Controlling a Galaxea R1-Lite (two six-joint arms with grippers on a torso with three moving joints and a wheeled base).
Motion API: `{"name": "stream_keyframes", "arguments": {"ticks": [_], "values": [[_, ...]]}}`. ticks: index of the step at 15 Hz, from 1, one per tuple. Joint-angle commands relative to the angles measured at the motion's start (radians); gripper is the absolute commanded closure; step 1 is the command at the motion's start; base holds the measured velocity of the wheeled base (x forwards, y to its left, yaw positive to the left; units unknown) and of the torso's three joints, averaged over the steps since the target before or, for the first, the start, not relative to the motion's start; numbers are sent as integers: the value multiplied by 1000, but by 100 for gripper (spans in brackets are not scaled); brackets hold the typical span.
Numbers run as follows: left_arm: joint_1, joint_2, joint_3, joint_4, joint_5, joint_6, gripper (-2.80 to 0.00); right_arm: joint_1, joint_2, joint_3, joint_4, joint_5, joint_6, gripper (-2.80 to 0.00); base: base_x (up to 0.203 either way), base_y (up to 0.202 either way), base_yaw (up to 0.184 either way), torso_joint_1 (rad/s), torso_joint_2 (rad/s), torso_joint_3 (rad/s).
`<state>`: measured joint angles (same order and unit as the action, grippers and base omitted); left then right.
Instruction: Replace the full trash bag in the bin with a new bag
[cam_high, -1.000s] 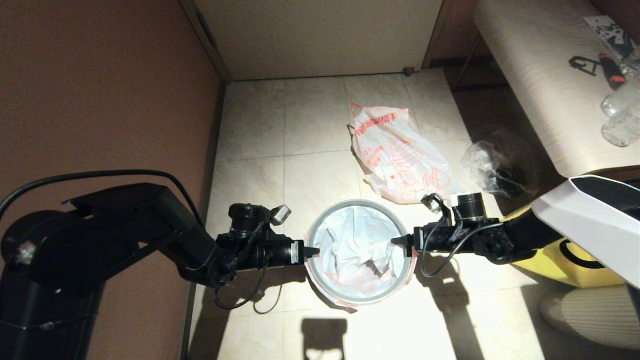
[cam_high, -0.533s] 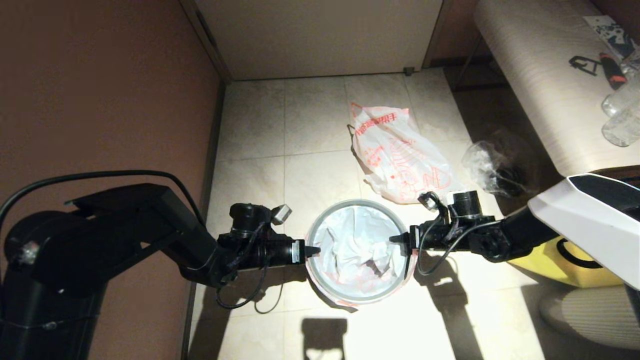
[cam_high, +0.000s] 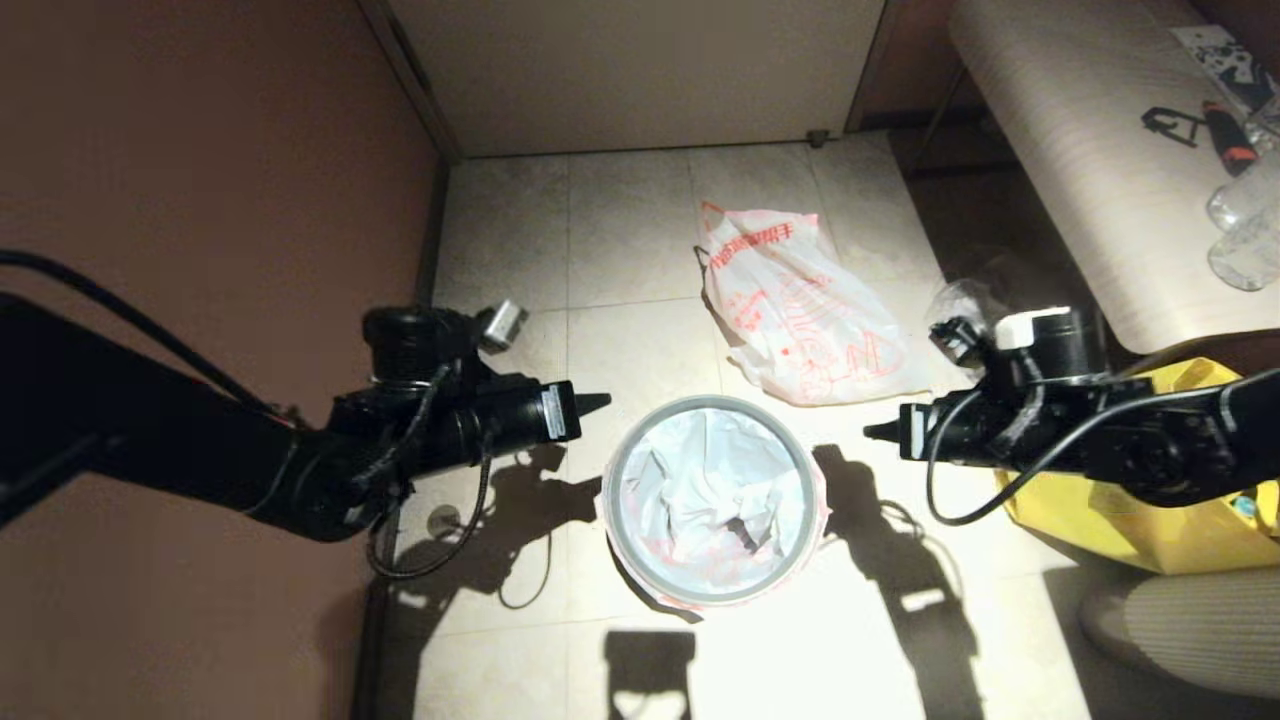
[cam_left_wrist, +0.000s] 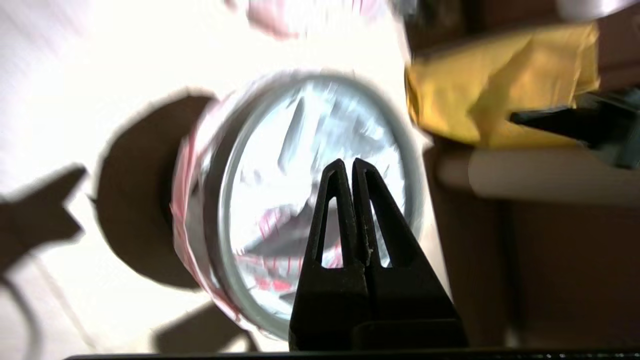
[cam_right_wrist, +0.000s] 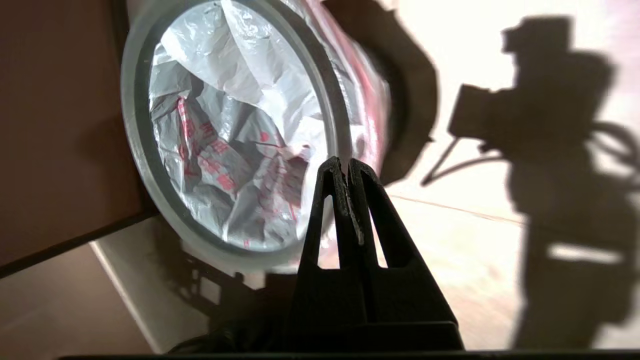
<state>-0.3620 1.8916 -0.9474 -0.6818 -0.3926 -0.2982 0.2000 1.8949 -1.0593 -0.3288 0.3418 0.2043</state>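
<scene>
1. Head view: the bin (cam_high: 612, 500) stood on the tiled floor (cam_high: 500, 240), lined with the new bag (cam_high: 705, 485), whose edge was folded over the grey hoop.
2. The full bag (cam_high: 800, 320) lay flat on the floor beyond the bin, apart from it.
3. The left gripper (cam_high: 598, 402) hung tilted downward to the left of the bin, pointing toward it, fingers pressed together and empty, clear of the rim.
4. The right gripper (cam_high: 872, 432) mirrored it on the right, tilted steeply downward, pointing at the bin, closed on nothing, apart from the rim.
5. A yellow tote (cam_high: 1150, 520) sat under the right arm, a clear wrinkled bag (cam_high: 950, 305) just behind that arm's wrist, and a table (cam_high: 1080, 150) ran along the far right.
6. Left wrist view: the closed fingers (cam_left_wrist: 332, 210) of the left gripper (cam_left_wrist: 347, 167) stood before the bin's (cam_left_wrist: 225, 210) lined mouth, the tote (cam_left_wrist: 480, 95) off to the side.
7. Right wrist view: the right gripper (cam_right_wrist: 342, 167) was shut, its tips before the bin's (cam_right_wrist: 131, 135) hoop, the new bag (cam_right_wrist: 225, 150) crumpled inside with red print showing.
</scene>
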Motion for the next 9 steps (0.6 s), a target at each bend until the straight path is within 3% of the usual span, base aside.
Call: {"name": "stream_keyframes", "arguments": {"ticks": [1, 3, 4, 5, 6, 9], "values": [[-55, -305, 62, 70, 147, 49, 0, -20, -256, 34, 117, -11, -23, 0, 0, 0, 0, 0, 0, 0], [-140, -469, 102, 223, 466, 108, 0, -37, -447, 71, 287, -59, -54, 0, 0, 0, 0, 0, 0, 0], [-185, -541, 126, 276, 598, 148, 0, -42, -534, 102, 348, -95, -65, 0, 0, 0, 0, 0, 0, 0], [-216, -609, 152, 307, 681, 189, 0, -46, -618, 135, 392, -131, -75, 0, 0, 0, 0, 0, 0, 0], [-228, -670, 181, 327, 730, 223, 0, -49, -703, 160, 439, -164, -83, 0, 0, 0, 0, 0, 0, 0], [-176, -843, 291, 349, 778, 302, 0, -53, -958, 193, 626, -222, -95, 0, 0, 0, 0, 0, 0, 0]]}}
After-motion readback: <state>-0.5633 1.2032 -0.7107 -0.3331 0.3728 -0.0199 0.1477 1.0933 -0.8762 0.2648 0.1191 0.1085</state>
